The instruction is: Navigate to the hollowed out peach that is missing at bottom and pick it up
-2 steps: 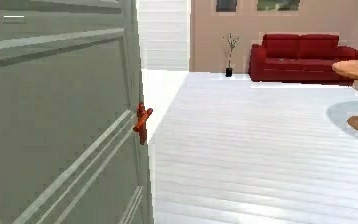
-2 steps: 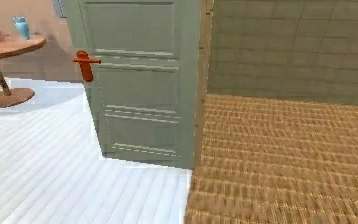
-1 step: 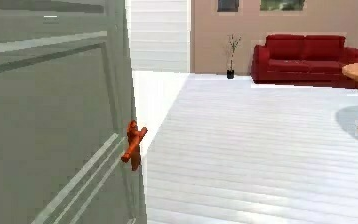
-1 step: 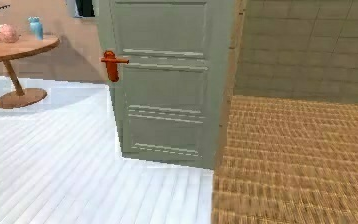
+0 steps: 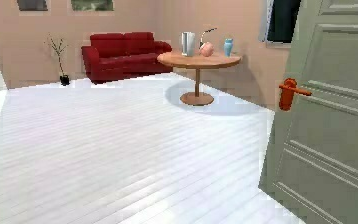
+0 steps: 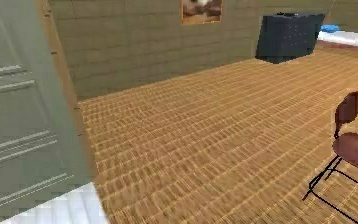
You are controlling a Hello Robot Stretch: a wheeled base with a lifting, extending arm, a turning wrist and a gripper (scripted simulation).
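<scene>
On a round wooden table (image 5: 222, 62) at the far end of the room stand a grey-white jug (image 5: 188, 43), a peach-coloured rounded thing with a stem (image 5: 206, 47) and a small teal vase (image 5: 228, 46). The peach-coloured thing is too small to tell whether it is hollowed out.
A grey-green panelled door (image 5: 327, 120) with an orange handle (image 5: 291, 92) stands at the forward view's right and shows again as a door (image 6: 27, 110) at the arm side view's left. A red sofa (image 5: 125, 54) and potted plant (image 5: 60, 60) stand at the back. A dark cabinet (image 6: 288, 36) and brown chair (image 6: 347, 150) stand on wood floor.
</scene>
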